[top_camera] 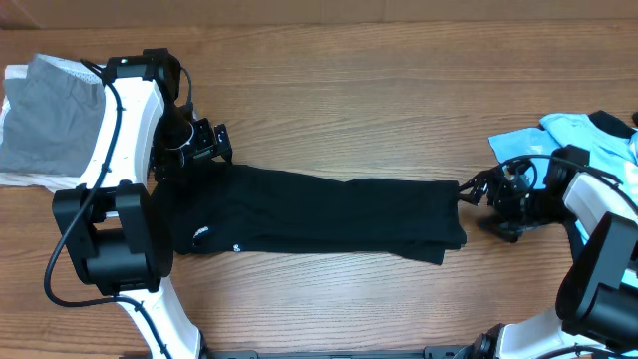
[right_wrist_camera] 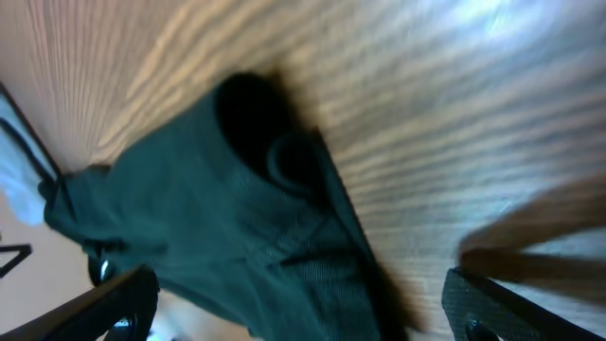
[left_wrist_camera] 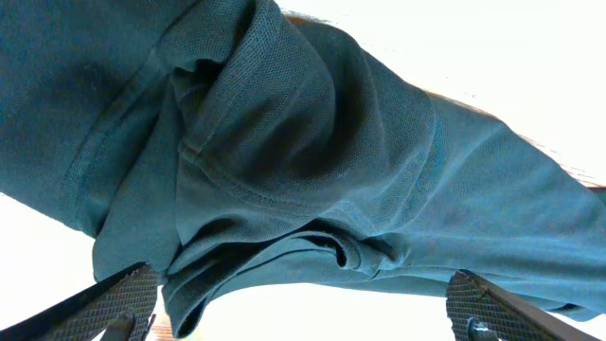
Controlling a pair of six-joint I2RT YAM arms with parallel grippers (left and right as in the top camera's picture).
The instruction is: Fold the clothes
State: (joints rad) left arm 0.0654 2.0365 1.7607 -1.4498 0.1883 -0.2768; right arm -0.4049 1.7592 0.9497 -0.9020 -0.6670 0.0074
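Observation:
The clothes here are chiefly a black shirt (top_camera: 329,214), lying as a long folded strip across the middle of the table, with a small white print (top_camera: 200,234) near its left end. My left gripper (top_camera: 212,142) is open at the strip's upper left corner. In the left wrist view the bunched shirt (left_wrist_camera: 312,170) fills the frame above the wide-apart fingers (left_wrist_camera: 121,301), and nothing is pinched. My right gripper (top_camera: 475,190) is open at the strip's right end. There the dark cloth (right_wrist_camera: 218,218) lies loose between its spread jaws (right_wrist_camera: 303,313). A light blue shirt (top_camera: 578,138) lies at the far right.
A grey garment (top_camera: 50,125) on something white lies at the far left, behind the left arm. The wooden table (top_camera: 349,110) stretches behind the black strip. The right arm's base (top_camera: 598,279) stands by the front right edge.

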